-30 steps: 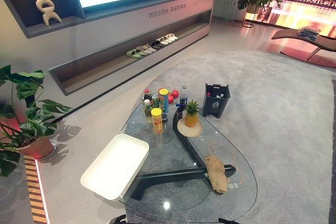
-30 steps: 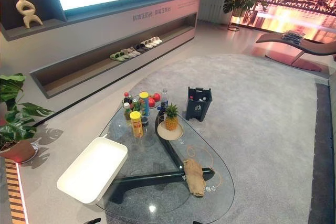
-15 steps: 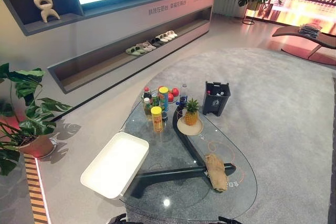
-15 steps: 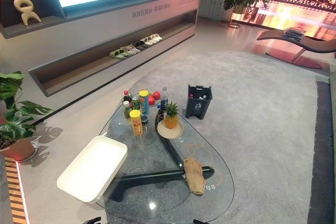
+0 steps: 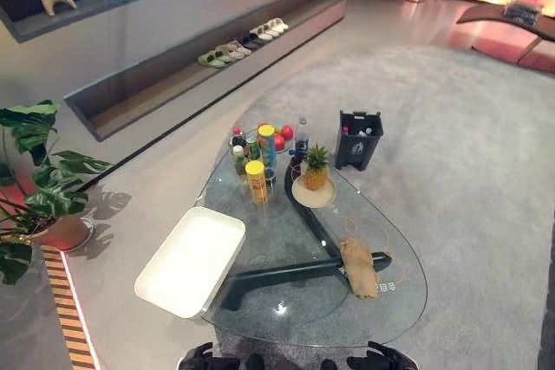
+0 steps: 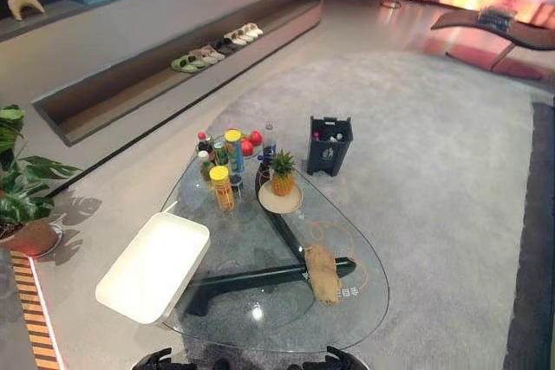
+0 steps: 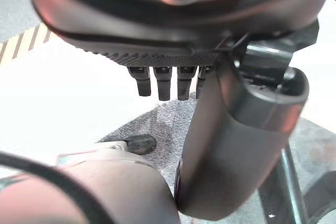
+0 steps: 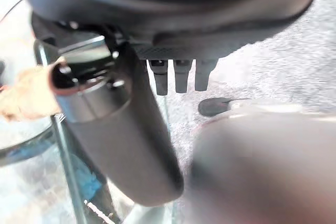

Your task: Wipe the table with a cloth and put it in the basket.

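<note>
Grey carpet (image 5: 486,145) spreads through a showroom, with a long low wall shelf (image 5: 173,75) holding a row of slippers (image 5: 243,41), and since the earlier pictures the whole picture has slid: the camera has tipped down and the screen above the shelf has mostly slid out of sight, while nothing on the table has moved, so the task seems not yet begun. Largest of the task's things is the glass table (image 5: 260,309), a rounded, clear top over a dark forked base. Overhanging its left edge sits a white rectangular basket (image 5: 173,279), smooth and shallow with rounded corners. Beyond the far end stands a dark bin (image 5: 358,140). The tan cloth (image 5: 357,268), coarse and bunched into a long lump, lies on the glass toward the right, untouched, well apart from the basket. Smaller things cluster at the far end: a pineapple (image 5: 316,168) on a pale round plate (image 5: 305,197), yellow-lidded cans (image 5: 257,183), bottles (image 5: 301,138) and red fruit (image 5: 282,137). The left hand (image 7: 165,82) and right hand (image 8: 178,77) both hang released, fingers straight and holding nothing.
</note>
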